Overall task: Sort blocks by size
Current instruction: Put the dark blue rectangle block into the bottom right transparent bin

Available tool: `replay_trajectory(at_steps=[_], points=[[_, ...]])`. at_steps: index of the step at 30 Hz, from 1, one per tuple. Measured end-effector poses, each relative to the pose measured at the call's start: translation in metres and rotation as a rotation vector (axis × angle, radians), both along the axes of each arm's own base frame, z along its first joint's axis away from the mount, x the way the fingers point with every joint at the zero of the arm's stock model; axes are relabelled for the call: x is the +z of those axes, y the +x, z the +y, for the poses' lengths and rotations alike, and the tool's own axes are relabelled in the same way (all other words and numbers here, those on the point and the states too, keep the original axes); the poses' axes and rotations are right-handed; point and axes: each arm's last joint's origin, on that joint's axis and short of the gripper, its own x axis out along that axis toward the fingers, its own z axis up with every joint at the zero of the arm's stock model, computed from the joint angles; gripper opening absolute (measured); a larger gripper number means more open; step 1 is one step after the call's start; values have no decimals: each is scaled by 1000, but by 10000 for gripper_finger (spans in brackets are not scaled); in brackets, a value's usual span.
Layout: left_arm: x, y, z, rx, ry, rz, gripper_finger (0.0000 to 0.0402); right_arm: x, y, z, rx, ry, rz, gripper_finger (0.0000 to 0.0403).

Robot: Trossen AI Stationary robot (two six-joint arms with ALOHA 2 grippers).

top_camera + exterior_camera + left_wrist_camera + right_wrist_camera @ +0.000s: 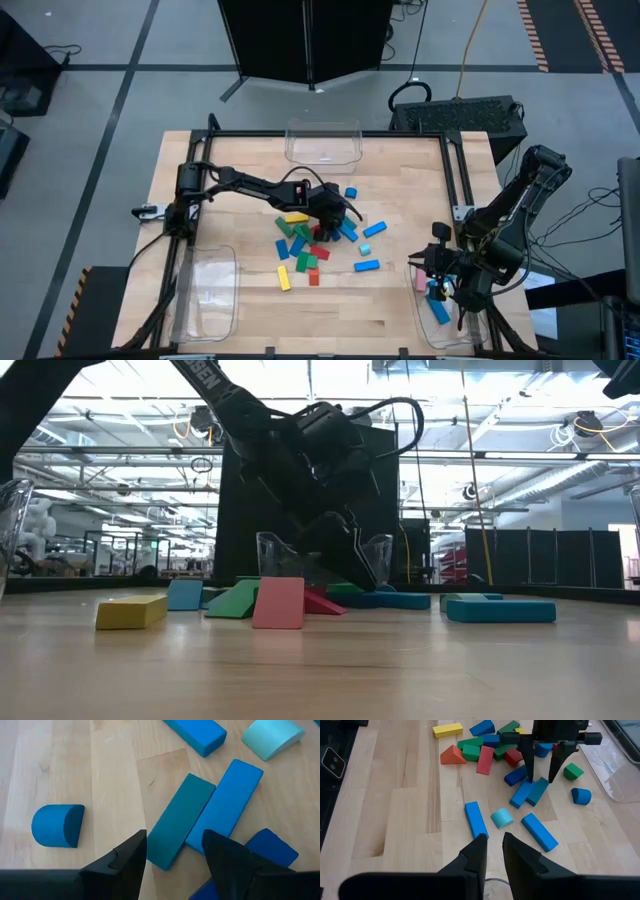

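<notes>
The blocks lie in a loose pile (310, 240) at the table's middle: yellow, green, red and blue pieces. My left gripper (174, 834) hangs open at the pile's right side, pointing slantwise down. Its fingers stand on either side of the near ends of a teal bar (177, 820) and a blue bar (225, 802) that lie side by side on the wood. The right wrist view shows it (540, 779) just over these bars. My right gripper (493, 840) waits above the right bin (440, 310), a narrow gap between its fingers and nothing in it.
A blue half-round block (57, 825), a cyan half-round (501, 817) and two more blue bars (476, 820) (539, 832) lie apart from the pile. Clear bins stand at the far edge (323, 140) and near left (205, 295). The right bin holds pink and blue blocks.
</notes>
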Motion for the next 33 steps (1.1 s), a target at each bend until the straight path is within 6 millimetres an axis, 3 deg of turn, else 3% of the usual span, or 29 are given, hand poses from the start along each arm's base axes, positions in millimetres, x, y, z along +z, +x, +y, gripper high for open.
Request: replay_trajectory(at_steps=[8, 12, 21, 33], points=[[0, 1, -11, -63, -13, -1, 200, 0, 0, 0, 0, 0, 0, 57], [2, 2, -5, 10, 69, 2, 200, 0, 0, 0, 0, 1, 0, 57], [10, 7, 2, 5, 43, 25, 200, 0, 0, 0, 7, 15, 18, 57], [12, 13, -24, -41, 25, 5, 200, 0, 0, 1, 20, 4, 18, 57]])
